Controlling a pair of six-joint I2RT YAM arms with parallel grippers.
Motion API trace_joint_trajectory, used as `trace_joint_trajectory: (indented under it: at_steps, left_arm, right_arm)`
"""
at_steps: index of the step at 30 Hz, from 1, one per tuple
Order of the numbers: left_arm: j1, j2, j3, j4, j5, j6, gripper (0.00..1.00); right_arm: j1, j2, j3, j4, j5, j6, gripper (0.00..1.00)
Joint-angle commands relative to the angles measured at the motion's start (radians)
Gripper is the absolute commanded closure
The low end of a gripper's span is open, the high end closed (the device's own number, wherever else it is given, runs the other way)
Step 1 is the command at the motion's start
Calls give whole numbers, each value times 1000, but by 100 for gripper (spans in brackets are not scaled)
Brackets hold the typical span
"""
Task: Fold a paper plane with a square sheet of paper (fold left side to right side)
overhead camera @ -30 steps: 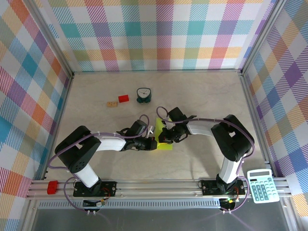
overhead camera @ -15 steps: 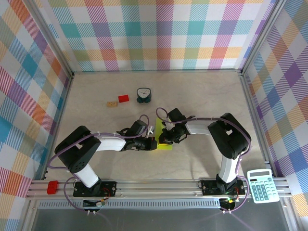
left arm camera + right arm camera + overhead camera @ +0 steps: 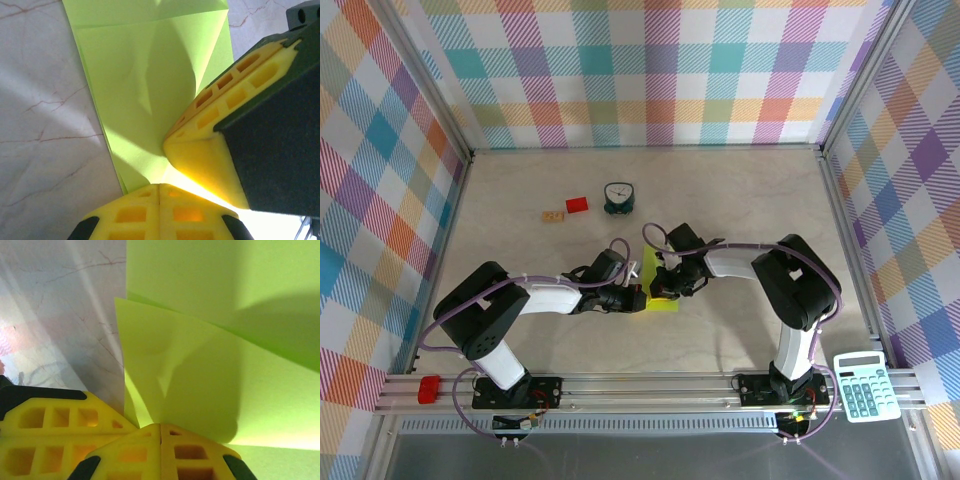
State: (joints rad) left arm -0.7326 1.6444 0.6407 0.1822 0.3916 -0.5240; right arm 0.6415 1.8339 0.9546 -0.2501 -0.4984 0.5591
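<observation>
The paper (image 3: pixel 663 304) lies flat on the table (image 3: pixel 750 210), a little nearer to the arms than the middle. It is not a plain square now. In the wrist views I can see slanted edges where it is folded over itself.

The left pincer (image 3: pixel 638 298) reaches in from 9 o'clock and the right pincer (image 3: pixel 663 290) from 3 o'clock. They meet over the paper, tips just beside each other. Both pincers are closed tight with nothing between their fingers.

I think that is on purpose. Closed fingers make one blunt tip, good for pushing down. The left one seems to rest near the paper's 9 o'clock edge, probably to pin it so it can't slide. The right one seems to press on the folded-over part, likely to make the crease sharp. Thin paper springs back up if nobody holds it.

The clock (image 3: pixel 618 198) and the red block (image 3: pixel 577 205) sit at about 11 o'clock from the paper, well apart, out of the way.
</observation>
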Motion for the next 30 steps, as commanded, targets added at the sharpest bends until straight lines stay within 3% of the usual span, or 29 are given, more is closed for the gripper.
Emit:
trace_joint_trajectory:
  at_steps: [1, 14, 17, 24, 30]
  left_arm:
    - [-1, 11, -39, -102, -56, 7, 100]
    - [-2, -22, -15, -58, -31, -13, 100]
    - [-2, -51, 13, -57, -27, -13, 93]
    - [11, -144, 75, -130, -77, 35, 77]
    - [53, -185, 75, -160, -122, 81, 59]
  right_arm:
    - [-39, 6, 13, -46, 53, -36, 100]
    - [-118, -93, -4, -51, 44, -68, 100]
    - [-140, -134, -26, -43, 49, -65, 100]
    - [-197, -237, -115, 27, 37, -38, 84]
    - [-236, -351, -219, 147, 34, 19, 63]
